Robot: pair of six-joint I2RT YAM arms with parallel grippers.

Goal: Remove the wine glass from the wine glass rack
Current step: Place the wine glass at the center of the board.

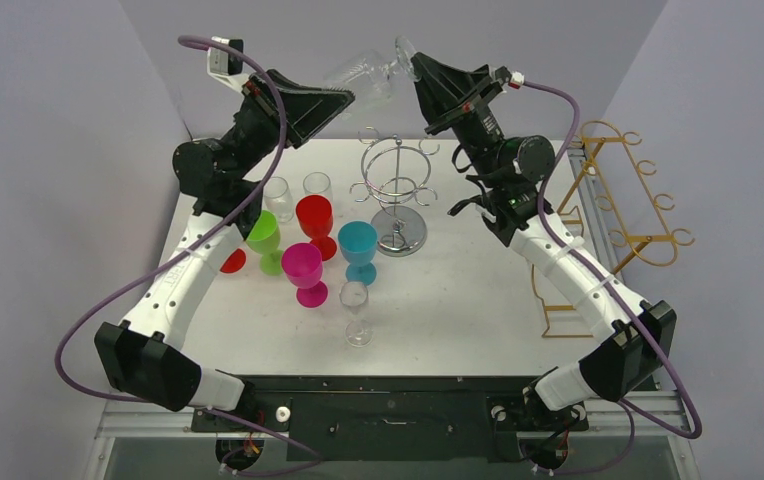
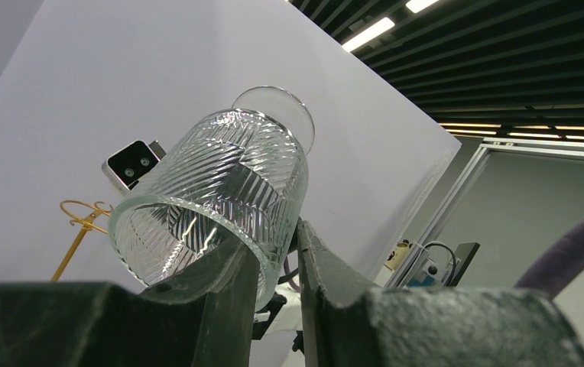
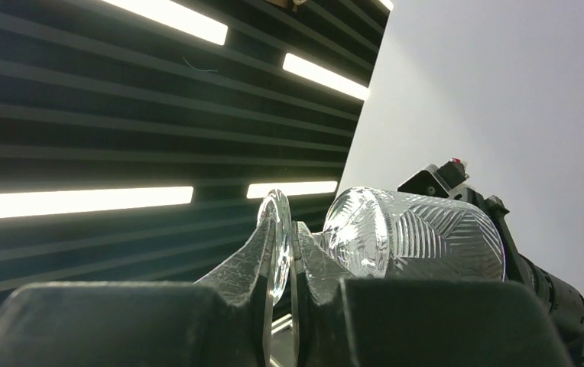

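Wine glass (image 1: 363, 72) is off the rack. It hangs in the air over the table's (image 1: 478, 290) far edge, above the silver rack (image 1: 396, 190), lying almost on its side between the two arms.

- Left gripper (image 1: 343, 100) is at the bowl's mouth. In the wrist view (image 2: 274, 241) the jaws are narrow, with the bowl's rim wall in the slot. One finger (image 2: 212, 290) looks to be inside the mouth and the other outside. A thin gap shows, so I can't tell if it's clamped or just around the wall.
- Glass (image 2: 220, 191): clear and empty, with a cut herringbone pattern all over the bowl. It has a short stem and a flat round foot. Mouth points left, foot points right.
- Right gripper (image 1: 410, 62) is pinched tight on the edge of the foot disc (image 3: 285, 229) and seems to carry the weight alone.

My read on why:
- A glass hangs by its foot on a rack, so the foot grip is likely how it slid out.
- Sideways in mid-air puts the mouth towards the left arm, which looks like a handover.
- The left arm could then stand it upright by the coloured glasses (image 1: 303, 268) on the table's left half.
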